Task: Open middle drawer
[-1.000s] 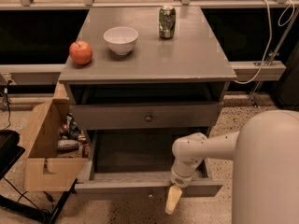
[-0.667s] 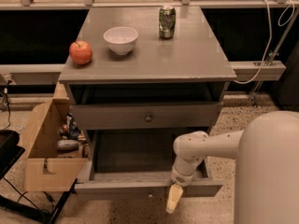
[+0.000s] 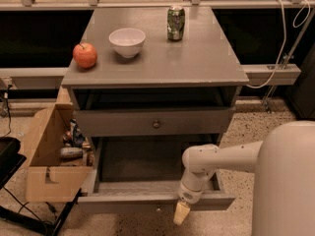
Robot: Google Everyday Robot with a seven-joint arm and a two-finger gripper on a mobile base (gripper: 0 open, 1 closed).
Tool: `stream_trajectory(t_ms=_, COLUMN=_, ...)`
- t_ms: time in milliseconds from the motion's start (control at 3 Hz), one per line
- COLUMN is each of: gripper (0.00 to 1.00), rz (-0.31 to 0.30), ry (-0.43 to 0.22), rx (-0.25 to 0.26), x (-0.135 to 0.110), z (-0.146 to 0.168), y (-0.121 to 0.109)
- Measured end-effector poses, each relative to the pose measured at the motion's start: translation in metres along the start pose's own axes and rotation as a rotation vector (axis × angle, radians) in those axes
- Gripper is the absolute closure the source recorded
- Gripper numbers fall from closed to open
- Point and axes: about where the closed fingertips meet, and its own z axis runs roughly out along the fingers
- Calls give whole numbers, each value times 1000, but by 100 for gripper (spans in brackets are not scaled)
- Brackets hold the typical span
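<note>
The middle drawer (image 3: 147,198) is pulled far out of the grey cabinet, and its dark inside looks empty. Its small knob (image 3: 157,209) shows just under the front rail. The drawer above it (image 3: 123,123), with a round centre knob (image 3: 156,124), stands slightly out with a dark gap over it. The lowest drawer is hidden beneath. My gripper (image 3: 181,213) hangs over the middle drawer's front rail, right of centre, with its cream tip pointing down in front of the rail. My white arm (image 3: 221,156) reaches in from the right.
On the cabinet top (image 3: 197,58) stand a red apple (image 3: 84,55), a white bowl (image 3: 127,42) and a green can (image 3: 175,22). An open cardboard box (image 3: 42,154) with clutter sits on the floor at the left. A black stand (image 3: 10,156) is at the far left.
The gripper and the middle drawer's front have edged slightly toward the camera; nothing else has moved.
</note>
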Motion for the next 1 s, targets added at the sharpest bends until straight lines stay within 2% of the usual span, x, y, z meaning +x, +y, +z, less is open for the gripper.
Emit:
stream_trajectory(t_ms=667, gripper=85, rz=0, ry=0, rx=0, x=-3, z=-5, y=-4)
stream_trajectory(t_ms=1000, gripper=100, rz=0, ry=0, rx=0, x=-5, z=-7, y=-7)
